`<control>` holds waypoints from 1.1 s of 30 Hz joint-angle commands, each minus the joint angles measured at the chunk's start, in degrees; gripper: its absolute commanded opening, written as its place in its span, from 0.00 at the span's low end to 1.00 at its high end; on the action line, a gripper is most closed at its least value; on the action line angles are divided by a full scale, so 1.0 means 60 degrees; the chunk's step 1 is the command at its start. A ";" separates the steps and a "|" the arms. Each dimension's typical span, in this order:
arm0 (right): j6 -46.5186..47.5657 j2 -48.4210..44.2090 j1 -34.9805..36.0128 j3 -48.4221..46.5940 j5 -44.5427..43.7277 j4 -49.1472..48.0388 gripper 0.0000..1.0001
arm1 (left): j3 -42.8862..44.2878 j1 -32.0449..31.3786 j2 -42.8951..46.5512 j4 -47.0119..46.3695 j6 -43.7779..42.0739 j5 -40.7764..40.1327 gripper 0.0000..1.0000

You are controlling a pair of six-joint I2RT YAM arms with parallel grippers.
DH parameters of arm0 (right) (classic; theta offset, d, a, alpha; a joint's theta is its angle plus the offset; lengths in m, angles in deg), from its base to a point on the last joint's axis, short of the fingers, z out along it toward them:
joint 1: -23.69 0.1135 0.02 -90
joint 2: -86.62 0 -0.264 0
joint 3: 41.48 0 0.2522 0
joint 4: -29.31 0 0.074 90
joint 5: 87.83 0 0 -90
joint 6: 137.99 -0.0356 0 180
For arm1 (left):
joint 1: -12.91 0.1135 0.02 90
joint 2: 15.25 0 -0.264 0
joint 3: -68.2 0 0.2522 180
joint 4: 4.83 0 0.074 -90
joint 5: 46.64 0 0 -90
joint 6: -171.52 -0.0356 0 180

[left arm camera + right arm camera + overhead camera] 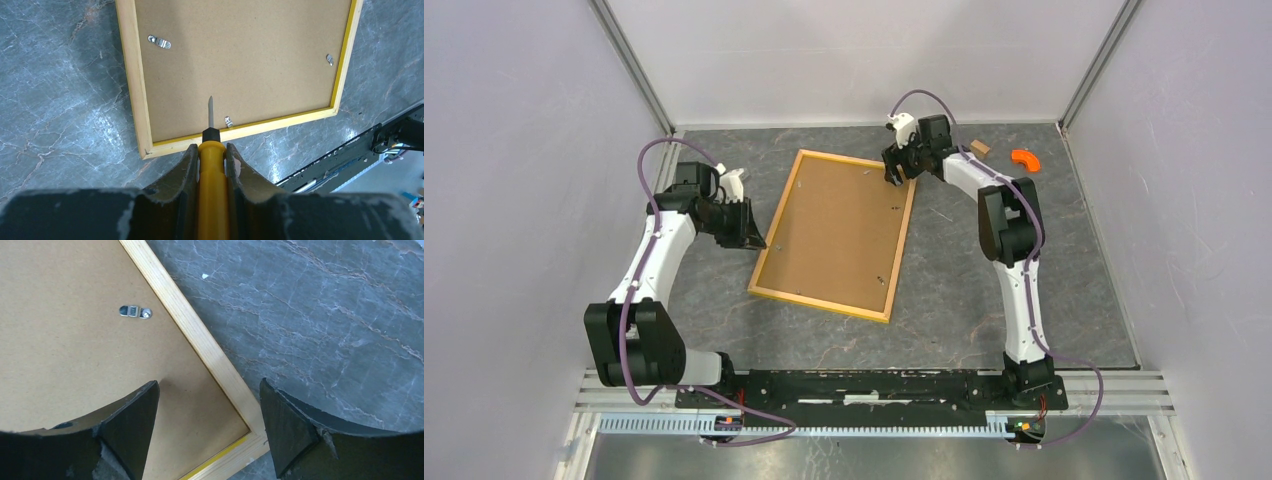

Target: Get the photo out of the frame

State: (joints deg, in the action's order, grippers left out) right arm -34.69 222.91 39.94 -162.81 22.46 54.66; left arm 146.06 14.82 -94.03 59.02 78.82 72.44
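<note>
Overhead, the frame [820, 305] lies face down in the middle of the grey marbled table [984, 290], turned slightly clockwise. Its brown backing board [836, 232] faces up, held in by small metal clips [159, 42]. The photo cannot be seen and is presumably underneath that board.

At the left of the picture, the left gripper [211, 148] is clamped on a yellow-handled screwdriver [212, 170], whose tip is by a clip near the frame's left edge. At the upper right, the right gripper [207, 384] has its jaws spread wide and straddles the frame's corner, holding nothing.

The frame looks stiff and light, and it would probably slide on the smooth table, so bracing it at a wooden corner seems wise. The clips are small and need a careful turn with the screwdriver tip. Once the board is lifted, the photo will likely be thin and easy to crease, so it is best taken by an edge.
</note>
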 commanded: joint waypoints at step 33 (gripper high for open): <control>0.1217 -0.4029 -0.0875 0.5595 -0.0304 0.2460 0.64 | 0.0743 0.0070 -0.0647 -0.0005 -0.0407 0.0552 0.02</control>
State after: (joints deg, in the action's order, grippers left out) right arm -29.31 193.86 33.23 -122.63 24.91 65.59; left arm 148.48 14.82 -98.14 59.65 78.71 74.00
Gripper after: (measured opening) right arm 0.639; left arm 0.273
